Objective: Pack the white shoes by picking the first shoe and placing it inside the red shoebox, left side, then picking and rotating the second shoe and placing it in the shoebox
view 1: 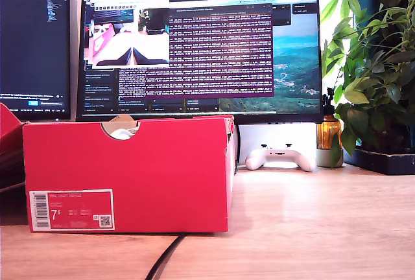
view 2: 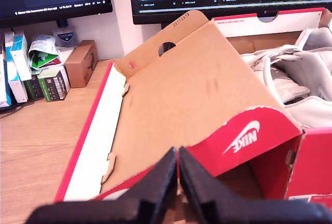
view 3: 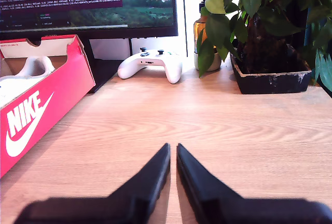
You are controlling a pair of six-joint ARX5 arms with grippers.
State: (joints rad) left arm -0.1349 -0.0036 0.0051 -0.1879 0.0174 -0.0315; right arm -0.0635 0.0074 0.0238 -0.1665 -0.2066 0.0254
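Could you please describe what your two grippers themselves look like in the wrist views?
My first gripper and my second gripper look alike: two matte black fingers, broad at the base and tapering to pointed tips. No markings or cables show. The arms themselves are out of view.

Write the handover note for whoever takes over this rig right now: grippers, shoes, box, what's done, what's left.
My first gripper: shut, holding nothing, hovering at the lid of the red shoebox.
My second gripper: shut, holding nothing, above bare desk beside the box.
White shoes: inside the box; the wrist views show them only in part, so I cannot confirm how they lie.
Done: packing appears finished.
Left: lid is fully open; close it if wanted.
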